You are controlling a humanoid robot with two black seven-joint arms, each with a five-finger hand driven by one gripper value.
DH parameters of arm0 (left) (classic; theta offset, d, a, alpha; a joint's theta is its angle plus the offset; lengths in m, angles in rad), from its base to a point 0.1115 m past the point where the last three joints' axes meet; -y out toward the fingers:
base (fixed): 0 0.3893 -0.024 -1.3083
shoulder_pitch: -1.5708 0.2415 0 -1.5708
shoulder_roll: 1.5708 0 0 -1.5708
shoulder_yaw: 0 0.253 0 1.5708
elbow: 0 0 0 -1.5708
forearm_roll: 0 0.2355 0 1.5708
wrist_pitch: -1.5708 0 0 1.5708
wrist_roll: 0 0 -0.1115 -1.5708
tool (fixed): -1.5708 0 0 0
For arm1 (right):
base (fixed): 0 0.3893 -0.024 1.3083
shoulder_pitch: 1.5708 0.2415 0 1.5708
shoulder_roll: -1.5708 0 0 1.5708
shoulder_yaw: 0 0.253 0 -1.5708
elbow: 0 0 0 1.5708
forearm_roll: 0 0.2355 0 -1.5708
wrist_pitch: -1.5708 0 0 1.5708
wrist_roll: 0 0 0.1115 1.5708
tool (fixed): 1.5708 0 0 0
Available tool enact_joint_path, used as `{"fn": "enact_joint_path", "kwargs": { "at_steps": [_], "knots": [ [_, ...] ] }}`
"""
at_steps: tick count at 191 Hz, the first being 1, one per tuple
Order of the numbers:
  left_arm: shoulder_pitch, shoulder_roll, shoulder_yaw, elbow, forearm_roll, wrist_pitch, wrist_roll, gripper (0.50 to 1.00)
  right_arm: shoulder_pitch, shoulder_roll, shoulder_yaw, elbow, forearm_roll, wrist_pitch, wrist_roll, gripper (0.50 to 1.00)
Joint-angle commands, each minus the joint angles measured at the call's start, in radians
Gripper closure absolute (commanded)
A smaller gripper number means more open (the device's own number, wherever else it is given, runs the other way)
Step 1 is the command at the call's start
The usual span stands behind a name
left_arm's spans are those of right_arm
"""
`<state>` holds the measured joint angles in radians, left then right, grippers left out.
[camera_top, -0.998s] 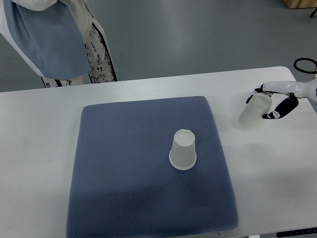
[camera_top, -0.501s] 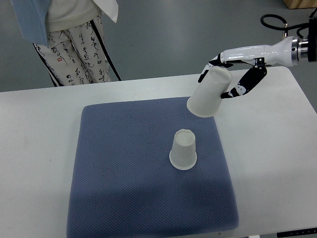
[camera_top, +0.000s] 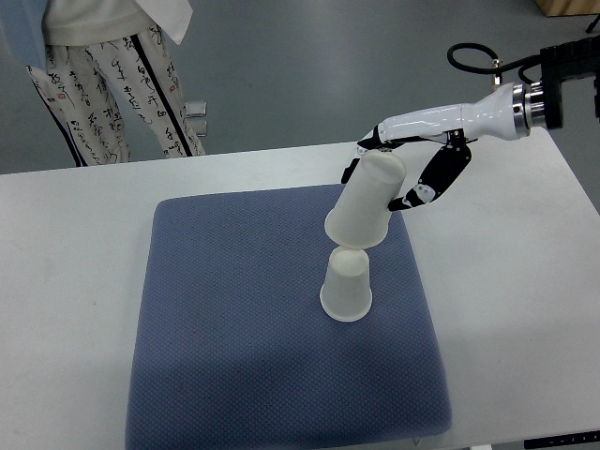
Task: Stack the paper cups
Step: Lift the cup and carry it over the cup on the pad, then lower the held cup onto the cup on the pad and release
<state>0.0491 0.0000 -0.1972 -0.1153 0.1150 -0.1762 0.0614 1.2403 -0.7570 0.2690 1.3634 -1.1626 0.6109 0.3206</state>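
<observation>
An upturned paper cup (camera_top: 367,201) is gripped by the right hand (camera_top: 403,173), whose fingers are closed around its upper part, and it is carried tilted in the air with its open mouth low and directed at the second cup (camera_top: 346,284). That second cup stands mouth down on the blue mat (camera_top: 234,319), which lies on the white table (camera_top: 75,281). The rim of the held cup appears just above, perhaps touching, the top of the standing cup; which of the two cannot be told from this view. The tilt is judged to be the main risk: if the cup is lowered while still slanted, one edge of its rim may catch the top of the standing cup, and that light cup may be pushed sideways or tipped over on the soft mat. A thin paper wall may also be dented if it is squeezed too hard. The left hand is not seen. A person's patterned trousers (camera_top: 112,84) are visible beyond the far edge of the table, well apart from the cups.
</observation>
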Motion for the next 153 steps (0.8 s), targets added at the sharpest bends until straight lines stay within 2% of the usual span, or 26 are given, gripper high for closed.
{"fn": "enact_joint_path", "kwargs": {
  "at_steps": [1, 70, 98, 153],
  "knots": [
    [-0.001, 0.000, -0.001, 0.000, 0.000, 0.000, 0.000, 0.500, -0.012, 0.005, -0.001, 0.006, -0.002, 0.000, -0.002, 0.801],
    [0.000, 0.000, 0.001, 0.000, 0.000, 0.000, 0.000, 0.500, -0.048, 0.036, -0.002, 0.037, -0.015, 0.000, -0.003, 0.803],
    [0.000, 0.000, -0.001, 0.000, 0.000, 0.000, 0.000, 0.500, -0.073, 0.051, -0.002, 0.025, -0.049, 0.000, -0.032, 0.803],
    [0.000, 0.000, 0.001, 0.000, 0.000, 0.000, 0.000, 0.500, -0.082, 0.056, -0.004, -0.001, -0.069, 0.000, -0.034, 0.803]
  ]
}}
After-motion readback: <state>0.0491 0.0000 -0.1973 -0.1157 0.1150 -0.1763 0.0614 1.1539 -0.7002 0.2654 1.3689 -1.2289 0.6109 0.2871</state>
